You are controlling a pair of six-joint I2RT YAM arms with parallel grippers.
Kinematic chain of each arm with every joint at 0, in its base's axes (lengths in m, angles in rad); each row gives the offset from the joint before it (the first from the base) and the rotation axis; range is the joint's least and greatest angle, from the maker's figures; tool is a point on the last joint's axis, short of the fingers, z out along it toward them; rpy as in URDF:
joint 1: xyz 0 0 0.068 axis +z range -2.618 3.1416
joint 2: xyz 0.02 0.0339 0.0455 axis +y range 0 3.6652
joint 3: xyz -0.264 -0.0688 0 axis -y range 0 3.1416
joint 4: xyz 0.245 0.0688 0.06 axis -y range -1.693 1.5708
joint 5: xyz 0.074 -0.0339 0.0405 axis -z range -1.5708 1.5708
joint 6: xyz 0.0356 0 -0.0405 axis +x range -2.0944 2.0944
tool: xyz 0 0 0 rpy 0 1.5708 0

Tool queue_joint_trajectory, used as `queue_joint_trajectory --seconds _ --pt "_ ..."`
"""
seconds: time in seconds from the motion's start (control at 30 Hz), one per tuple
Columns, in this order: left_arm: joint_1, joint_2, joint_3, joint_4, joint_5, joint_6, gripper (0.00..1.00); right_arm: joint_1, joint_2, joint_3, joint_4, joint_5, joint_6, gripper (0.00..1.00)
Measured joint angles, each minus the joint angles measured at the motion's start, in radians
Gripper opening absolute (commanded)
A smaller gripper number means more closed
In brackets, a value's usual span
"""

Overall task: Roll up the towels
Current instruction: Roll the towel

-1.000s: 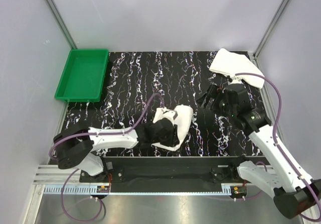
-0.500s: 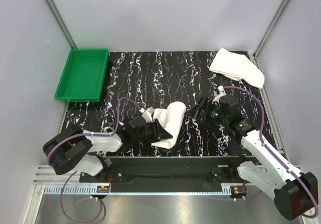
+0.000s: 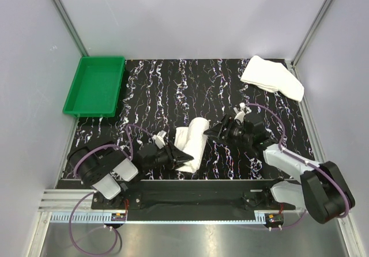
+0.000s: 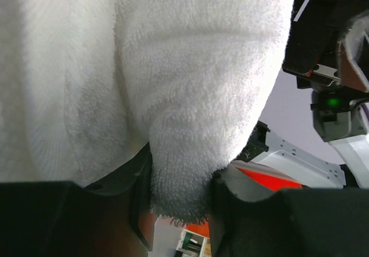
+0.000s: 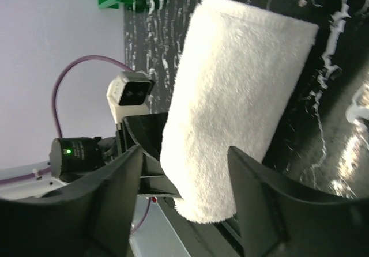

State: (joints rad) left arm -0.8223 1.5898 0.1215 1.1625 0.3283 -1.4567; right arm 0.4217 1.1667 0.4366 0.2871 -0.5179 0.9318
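One of the towels [image 3: 195,140] lies as a white roll near the table's front middle. My left gripper [image 3: 183,157] reaches in low from the left and is shut on the roll's near end; in the left wrist view a fold of terry [image 4: 184,153] is pinched between the gripper's [image 4: 180,183] fingers. My right gripper [image 3: 218,131] comes in from the right. Its wrist view shows the gripper [image 5: 184,153] open, its jaws straddling the roll's [image 5: 230,107] end, one finger [image 5: 115,199] still apart from the cloth. The other towel [image 3: 272,77] lies folded at the back right.
A green tray [image 3: 95,85] stands at the back left corner of the black marbled table [image 3: 173,90]. Grey walls with metal posts close in the sides and back. A metal rail [image 3: 190,196] holds both arm bases along the near edge.
The left arm has turned its gripper, and the towel has tightened from a loose bundle into a narrow roll. The right gripper moved left to the roll, its jaws narrowing.
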Motion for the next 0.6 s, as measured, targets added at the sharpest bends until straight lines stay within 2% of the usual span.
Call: queue_joint_trajectory --seconds 0.03,0.07,0.17,0.27,0.6 --pt "0.001 0.011 -0.007 0.023 -0.002 -0.014 0.0 0.002 0.022 -0.004 0.042 -0.009 0.012 0.62" --pt "0.001 0.019 -0.014 0.043 -0.003 -0.027 0.0 0.002 0.042 -0.006 0.084 -0.021 0.023 0.54" --pt "0.003 0.053 -0.031 0.101 -0.006 -0.06 0.0 0.016 0.098 -0.006 0.194 -0.041 0.05 0.44" --pt "0.003 0.087 -0.036 0.145 -0.006 -0.081 0.0 0.045 0.142 -0.005 0.264 -0.051 0.063 0.38" --pt "0.005 0.183 -0.047 0.236 -0.011 -0.14 0.0 0.134 0.344 0.04 0.419 -0.052 0.083 0.32"
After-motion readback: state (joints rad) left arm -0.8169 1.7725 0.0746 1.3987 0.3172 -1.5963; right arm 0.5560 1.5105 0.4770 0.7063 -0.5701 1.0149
